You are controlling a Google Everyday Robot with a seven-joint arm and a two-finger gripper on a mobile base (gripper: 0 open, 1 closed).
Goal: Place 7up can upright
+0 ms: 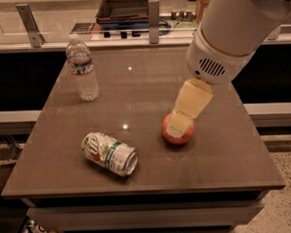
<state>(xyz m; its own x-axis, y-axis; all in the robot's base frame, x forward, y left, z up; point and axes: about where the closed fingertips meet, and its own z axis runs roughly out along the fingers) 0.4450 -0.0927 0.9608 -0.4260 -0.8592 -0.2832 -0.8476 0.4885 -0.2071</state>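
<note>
1. Glossy brown stone-look counter.
2. White robot arm, cut off at the top; cream end effector over the apple, grip state cannot be told.
3. Clear plastic water bottle, upright, far left.
4. White-and-silver 7up can, on its side, front left.
5. Red round apple, partly hidden.

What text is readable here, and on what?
"up", green lettering: on the 7up can, which lies on its side; the rest of its print is too blurred to read.
Water bottle label: too blurred to read.
Gripper, in front of the apple in this view: no text on either.
</note>
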